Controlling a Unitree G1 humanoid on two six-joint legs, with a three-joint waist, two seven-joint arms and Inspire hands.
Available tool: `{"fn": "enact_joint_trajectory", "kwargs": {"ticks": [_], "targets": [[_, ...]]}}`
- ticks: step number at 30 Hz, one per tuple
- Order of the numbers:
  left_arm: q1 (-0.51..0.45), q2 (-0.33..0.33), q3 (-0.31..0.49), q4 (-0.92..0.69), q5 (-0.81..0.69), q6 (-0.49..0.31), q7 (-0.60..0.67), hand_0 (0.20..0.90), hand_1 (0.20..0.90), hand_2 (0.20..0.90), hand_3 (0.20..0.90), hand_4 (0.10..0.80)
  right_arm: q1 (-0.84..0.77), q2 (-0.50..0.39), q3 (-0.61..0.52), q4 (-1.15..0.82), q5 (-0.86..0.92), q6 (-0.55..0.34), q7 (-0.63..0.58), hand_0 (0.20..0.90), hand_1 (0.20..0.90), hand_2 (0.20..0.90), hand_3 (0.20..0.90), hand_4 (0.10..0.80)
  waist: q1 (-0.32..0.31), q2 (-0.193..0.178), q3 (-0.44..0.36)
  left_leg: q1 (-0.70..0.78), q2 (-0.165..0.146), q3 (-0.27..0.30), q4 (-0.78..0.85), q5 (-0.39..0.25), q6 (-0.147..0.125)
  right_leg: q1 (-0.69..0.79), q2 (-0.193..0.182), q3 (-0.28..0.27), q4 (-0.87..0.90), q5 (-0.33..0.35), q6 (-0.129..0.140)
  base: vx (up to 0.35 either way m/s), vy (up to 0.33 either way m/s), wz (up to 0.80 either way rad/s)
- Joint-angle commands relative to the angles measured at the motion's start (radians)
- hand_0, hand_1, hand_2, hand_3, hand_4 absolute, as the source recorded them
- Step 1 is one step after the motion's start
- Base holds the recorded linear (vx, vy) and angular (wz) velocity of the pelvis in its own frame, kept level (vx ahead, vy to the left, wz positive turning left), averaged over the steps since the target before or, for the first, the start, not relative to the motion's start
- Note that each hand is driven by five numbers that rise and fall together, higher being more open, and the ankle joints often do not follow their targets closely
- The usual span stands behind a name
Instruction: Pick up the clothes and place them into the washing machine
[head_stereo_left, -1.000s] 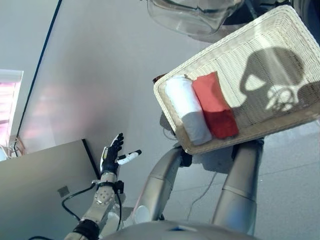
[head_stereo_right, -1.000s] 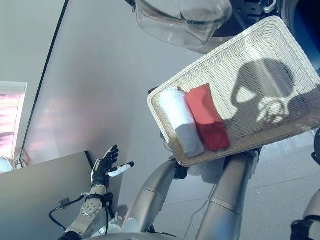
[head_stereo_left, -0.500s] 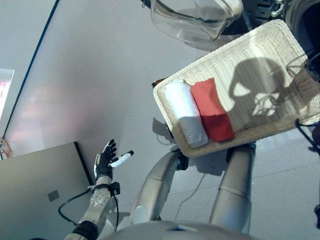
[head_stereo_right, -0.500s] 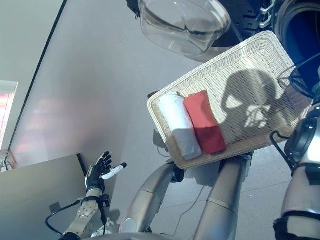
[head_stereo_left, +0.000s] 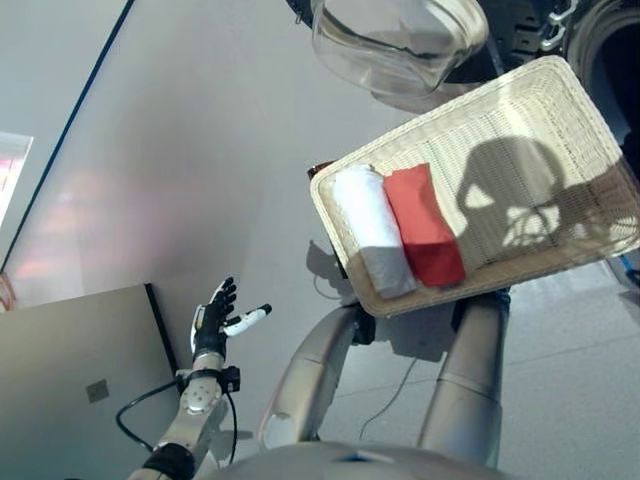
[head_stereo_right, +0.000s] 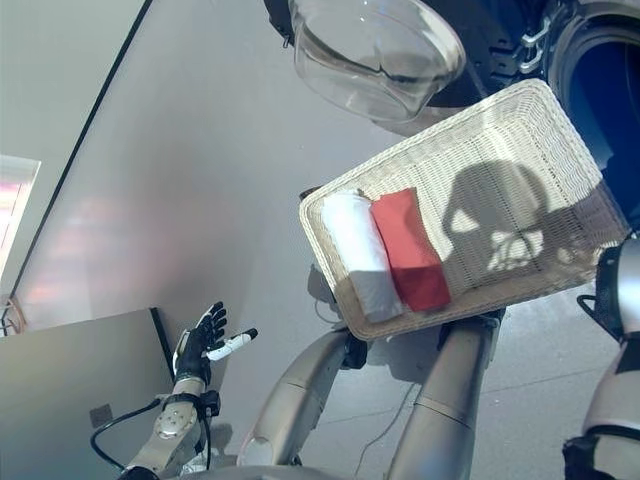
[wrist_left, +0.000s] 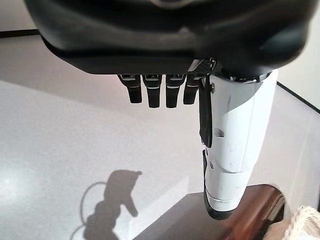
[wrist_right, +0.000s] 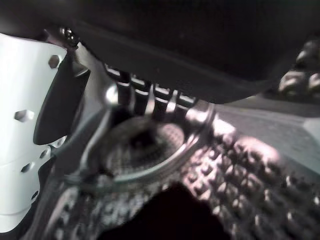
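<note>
Currently two rolled clothes remain in the wicker basket (head_stereo_left: 520, 150), one white roll (head_stereo_left: 372, 230) and one red roll (head_stereo_left: 425, 225) lying side by side and touching at its left end, so at least these two have yet to go into the washing machine (head_stereo_right: 600, 60), whose open door (head_stereo_right: 375, 50) shows at the back middle and dark drum mouth at the far right. The left hand (head_stereo_left: 212, 322) hangs low at the near left with fingers straight and apart, holding nothing. The right hand (wrist_right: 30, 150) shows only in its wrist view, inside the ribbed drum; its fingers are apart, so it has probably just dropped off or is reaching in.
</note>
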Motion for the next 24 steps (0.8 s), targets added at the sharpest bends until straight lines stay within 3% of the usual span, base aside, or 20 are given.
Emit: {"fn": "enact_joint_trajectory", "kwargs": {"ticks": [1,9,14,15,17,18,24], "targets": [[0.024,0.057,0.102,0.097,-0.033,-0.021,0.052,0.900,0.900,0.900,0.900,0.800,-0.087,-0.087,0.137,-0.123,-0.061,-0.049,-0.012,0.900,0.900,0.900,0.900,0.800,0.048,-0.011,-0.097,0.003,0.006,-0.012,0.008,-0.060,-0.077,0.066,0.067,-0.082,-0.069,0.025,-0.076,0.000,0.000,0.00],[-0.014,0.054,0.111,0.150,-0.026,-0.014,0.037,0.900,0.900,0.900,0.900,0.800,0.153,0.222,-0.054,-0.158,0.032,-0.138,0.063,0.900,0.900,0.900,0.900,0.800,0.039,-0.051,-0.055,-0.001,0.013,-0.022,0.072,-0.082,-0.063,0.101,0.082,-0.110,-0.064,0.023,-0.084,-0.031,-0.026,-0.08],[-0.035,0.066,0.137,0.190,-0.021,-0.025,0.044,0.900,0.900,0.900,0.900,0.800,0.260,0.316,-0.149,-0.232,0.076,-0.195,0.093,0.900,0.900,0.900,0.900,0.800,0.044,-0.082,-0.042,0.030,0.015,-0.045,0.075,-0.079,-0.061,0.163,0.087,-0.142,-0.086,0.026,-0.085,-0.027,-0.020,0.11],[-0.036,0.070,0.141,0.180,-0.016,-0.024,0.045,0.900,0.900,0.900,0.900,0.800,0.285,0.340,-0.156,-0.254,0.076,-0.205,0.095,0.900,0.900,0.900,0.900,0.800,0.047,-0.089,-0.035,0.036,0.021,-0.041,0.063,-0.047,-0.053,0.176,0.089,-0.161,-0.108,0.059,-0.094,-0.096,-0.037,0.17],[-0.034,0.080,0.156,0.177,-0.003,-0.024,0.051,0.900,0.900,0.900,0.900,0.800,0.334,0.359,-0.187,-0.275,0.086,-0.217,0.104,0.900,0.900,0.900,0.900,0.800,0.052,-0.110,-0.036,0.068,0.016,-0.063,0.065,-0.079,-0.058,0.224,0.090,-0.168,-0.122,0.033,-0.083,0.022,-0.051,0.11],[-0.030,0.086,0.164,0.172,-0.001,-0.026,0.049,0.900,0.900,0.900,0.900,0.800,0.354,0.367,-0.202,-0.292,0.095,-0.226,0.107,0.900,0.900,0.900,0.900,0.800,0.053,-0.116,-0.028,0.071,0.023,-0.062,0.051,-0.044,-0.051,0.234,0.091,-0.187,-0.148,0.071,-0.090,0.025,-0.051,0.09],[-0.039,0.095,0.193,0.223,0.018,-0.015,0.046,0.900,0.900,0.900,0.900,0.800,0.605,0.457,-0.299,-0.476,0.117,-0.270,0.145,0.900,0.900,0.900,0.900,0.800,0.043,-0.209,-0.022,0.181,0.037,-0.107,-0.009,-0.034,-0.053,0.388,0.095,-0.240,-0.260,0.098,-0.079,0.049,-0.054,0.09]]}}
